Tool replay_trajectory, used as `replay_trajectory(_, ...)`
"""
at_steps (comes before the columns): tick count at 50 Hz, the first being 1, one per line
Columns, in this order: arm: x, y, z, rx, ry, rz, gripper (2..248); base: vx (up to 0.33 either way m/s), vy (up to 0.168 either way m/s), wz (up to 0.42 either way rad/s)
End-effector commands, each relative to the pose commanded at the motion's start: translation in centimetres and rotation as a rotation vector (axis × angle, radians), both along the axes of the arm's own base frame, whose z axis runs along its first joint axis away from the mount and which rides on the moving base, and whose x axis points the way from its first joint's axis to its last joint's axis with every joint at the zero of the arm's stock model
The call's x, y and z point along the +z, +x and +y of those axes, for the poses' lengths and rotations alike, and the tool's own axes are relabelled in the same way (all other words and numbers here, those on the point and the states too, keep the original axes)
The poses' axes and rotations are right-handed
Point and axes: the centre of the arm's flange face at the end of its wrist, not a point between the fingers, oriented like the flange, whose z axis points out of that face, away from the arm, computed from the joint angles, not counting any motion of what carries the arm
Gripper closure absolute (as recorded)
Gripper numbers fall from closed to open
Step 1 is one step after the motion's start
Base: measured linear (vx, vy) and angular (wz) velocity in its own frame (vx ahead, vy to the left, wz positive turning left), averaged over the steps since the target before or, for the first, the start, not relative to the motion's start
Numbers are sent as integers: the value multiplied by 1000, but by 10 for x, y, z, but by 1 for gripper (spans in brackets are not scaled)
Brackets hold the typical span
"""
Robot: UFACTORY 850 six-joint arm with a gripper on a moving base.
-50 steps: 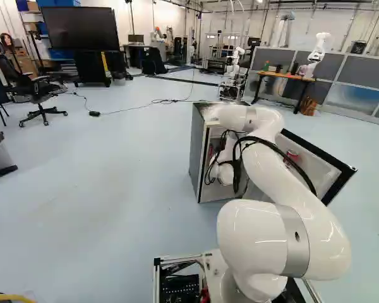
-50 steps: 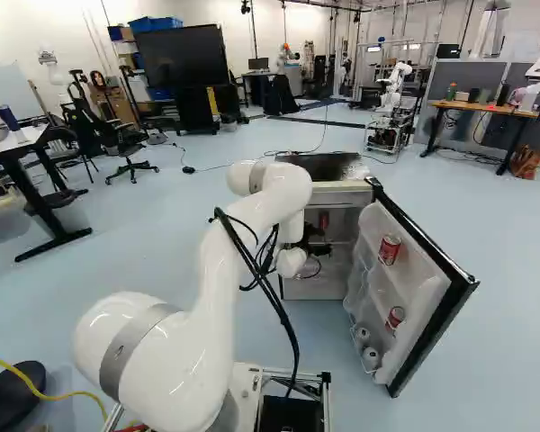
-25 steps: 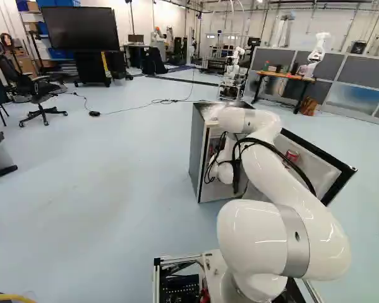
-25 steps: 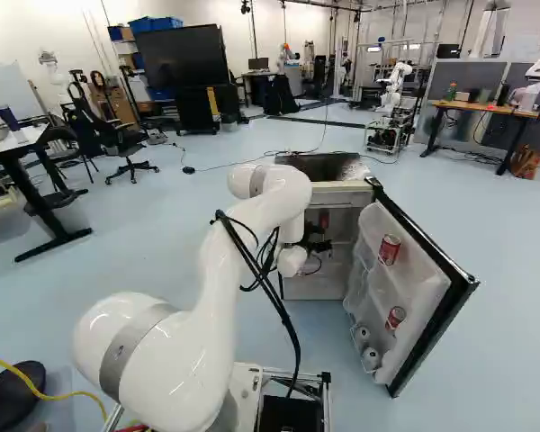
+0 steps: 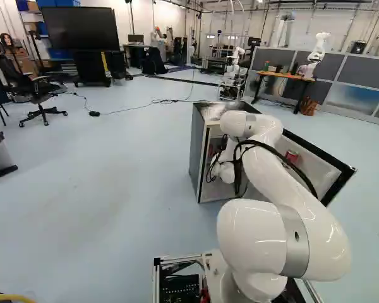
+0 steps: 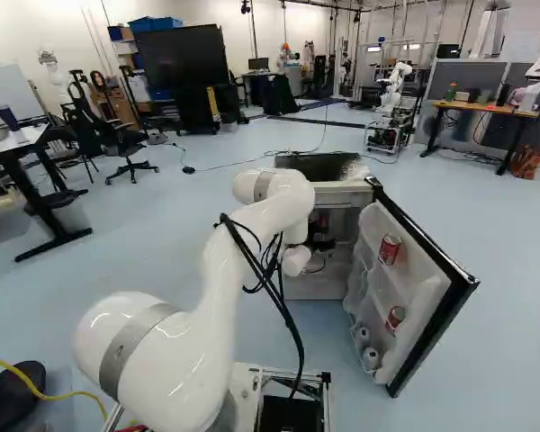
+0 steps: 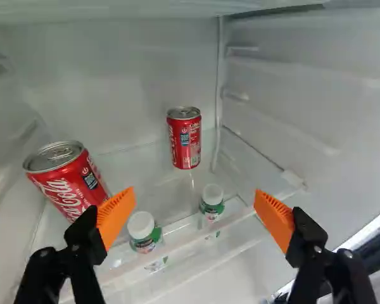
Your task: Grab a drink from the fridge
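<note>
Hand [image 7: 195, 195] spread wide with nothing gripped, I face into the open fridge [image 5: 198, 154]. Upright on its shelf [image 7: 158, 183], the farther red can [image 7: 184, 139] stands straight ahead of the finger gap, beyond two white-capped bottles [image 7: 143, 232]; the nearer red can [image 7: 69, 183] sits beside one finger.

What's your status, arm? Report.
Gripper open, inside fridge. Far red can ungripped. Near can ungripped, close to one finger; two white-capped bottles possibly in the way.
</note>
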Motion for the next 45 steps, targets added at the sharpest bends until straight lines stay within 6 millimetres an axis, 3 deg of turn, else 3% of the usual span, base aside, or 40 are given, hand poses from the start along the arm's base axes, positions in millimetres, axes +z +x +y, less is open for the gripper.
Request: replay_trajectory(45,-15,22,-37,89,-35,-63,3,0,0,0)
